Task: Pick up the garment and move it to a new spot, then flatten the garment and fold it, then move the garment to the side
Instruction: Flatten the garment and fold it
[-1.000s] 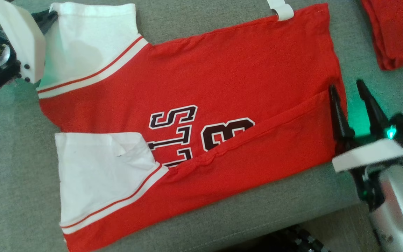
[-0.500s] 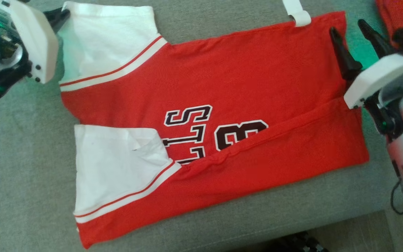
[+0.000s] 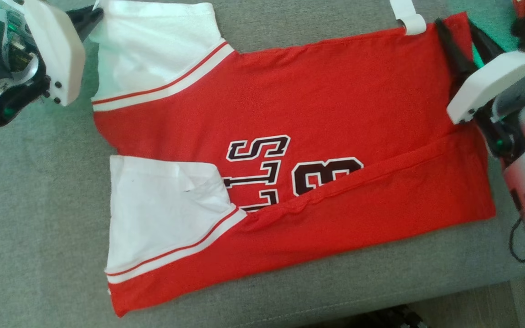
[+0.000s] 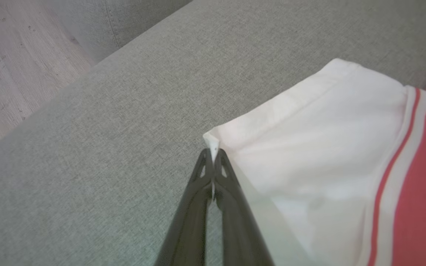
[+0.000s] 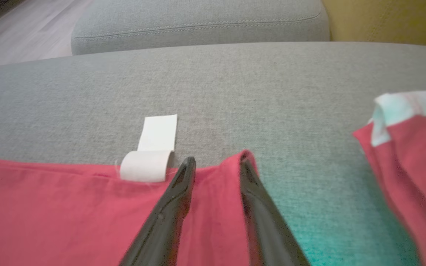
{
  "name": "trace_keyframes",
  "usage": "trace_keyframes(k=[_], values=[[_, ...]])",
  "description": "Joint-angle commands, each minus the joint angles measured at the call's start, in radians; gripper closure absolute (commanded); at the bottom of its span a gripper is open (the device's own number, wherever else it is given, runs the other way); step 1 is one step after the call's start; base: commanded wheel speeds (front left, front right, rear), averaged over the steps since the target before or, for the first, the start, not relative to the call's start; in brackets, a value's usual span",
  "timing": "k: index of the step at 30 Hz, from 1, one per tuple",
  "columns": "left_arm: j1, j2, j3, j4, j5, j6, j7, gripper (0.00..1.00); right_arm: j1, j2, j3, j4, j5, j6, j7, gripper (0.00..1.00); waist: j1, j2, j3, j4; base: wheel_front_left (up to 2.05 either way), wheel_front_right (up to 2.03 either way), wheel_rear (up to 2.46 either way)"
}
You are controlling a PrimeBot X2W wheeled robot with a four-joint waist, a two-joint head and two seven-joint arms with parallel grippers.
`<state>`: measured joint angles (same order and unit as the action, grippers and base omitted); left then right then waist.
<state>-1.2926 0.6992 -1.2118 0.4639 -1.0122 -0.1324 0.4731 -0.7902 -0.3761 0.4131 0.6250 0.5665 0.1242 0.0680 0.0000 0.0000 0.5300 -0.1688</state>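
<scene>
Right hand (image 3: 455,25) newly astride garment (image 3: 335,100) hem corner, half-wide; left hand (image 4: 213,155) tight on sleeve (image 4: 309,147).

This looks like a home living room. The work surface is a grey woven-fabric sofa seat (image 3: 39,205), with a second cushion (image 5: 198,26) of the same cloth and a stitched seam behind it, and both stand on a pale wood-plank floor (image 4: 9,62). A red and white jersey (image 3: 335,114) lies spread on the seat near another red garment (image 5: 412,173), and a mustard-yellow surface (image 5: 390,18) rises beyond the cushions.
</scene>
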Motion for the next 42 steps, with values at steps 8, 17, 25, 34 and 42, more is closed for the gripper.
trace_keyframes(k=[8,17,25,34,42], values=[[-0.093,0.027,-0.003,-0.011,0.017,0.002,-0.097,1.0,-0.054,-0.037,0.029,0.037,0.035,0.007,-0.068,1.0,0.0,0.0,-0.009,0.027,0.0,0.0,0.0],[-0.153,0.017,-0.034,0.004,0.071,0.002,-0.329,1.0,-0.09,-0.086,0.017,0.051,0.103,0.007,-0.184,1.0,0.0,0.0,-0.07,0.068,0.0,0.0,0.0],[-0.144,0.02,-0.059,-0.06,0.101,0.002,-0.447,1.0,0.004,-0.173,-0.008,-0.015,0.143,0.007,-0.206,1.0,0.0,0.0,-0.13,0.124,0.0,0.0,0.0],[0.088,0.143,-0.068,-0.269,0.189,0.013,-0.481,1.0,0.233,-0.247,-0.07,-0.093,0.156,0.007,-0.177,1.0,0.0,0.0,-0.186,0.185,0.0,0.0,0.0],[0.311,0.188,-0.068,-0.449,0.225,0.114,-0.495,1.0,0.388,-0.253,-0.161,-0.1,0.132,0.007,-0.151,1.0,0.0,0.0,-0.205,0.231,0.0,0.0,0.0]])
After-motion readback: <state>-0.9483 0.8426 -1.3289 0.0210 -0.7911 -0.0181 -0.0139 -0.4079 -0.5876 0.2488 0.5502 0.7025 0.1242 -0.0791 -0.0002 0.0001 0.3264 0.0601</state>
